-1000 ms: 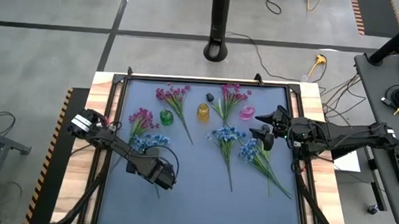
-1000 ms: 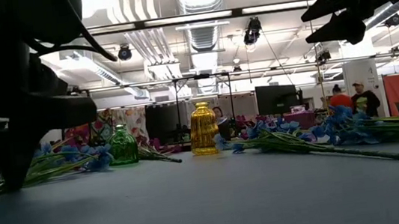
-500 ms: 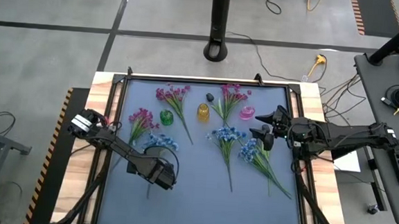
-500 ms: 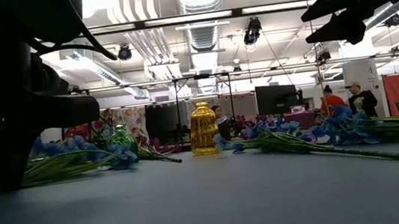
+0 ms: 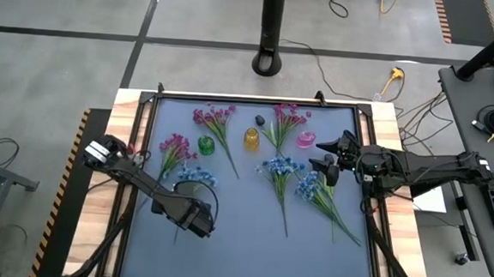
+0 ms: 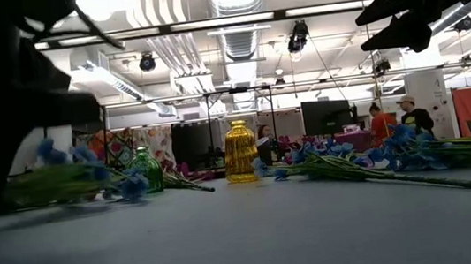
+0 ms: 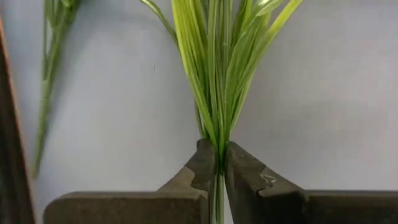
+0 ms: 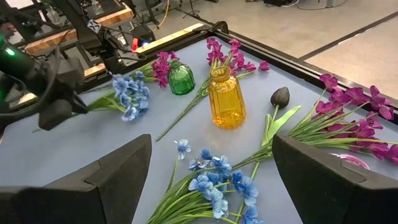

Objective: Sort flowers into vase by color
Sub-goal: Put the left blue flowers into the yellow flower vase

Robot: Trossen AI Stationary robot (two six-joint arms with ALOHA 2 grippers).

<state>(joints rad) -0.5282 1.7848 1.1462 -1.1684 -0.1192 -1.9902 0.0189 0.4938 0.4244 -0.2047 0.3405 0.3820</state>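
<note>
Left gripper [image 7: 217,167] just clamped blue-flowered green-stemmed sprig [image 5: 195,177] beside green glass vase [image 5: 206,144]; pick secured. Right gripper [image 5: 332,157] idled wide.

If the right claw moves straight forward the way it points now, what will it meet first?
Probably the yellow vase standing ahead of the open right claw; the blue flowers lie below its path. Depth is hard to judge.

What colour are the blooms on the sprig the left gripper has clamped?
Blue. The left gripper is shut on the blue sprig; its blooms show best in the right wrist view.
</note>
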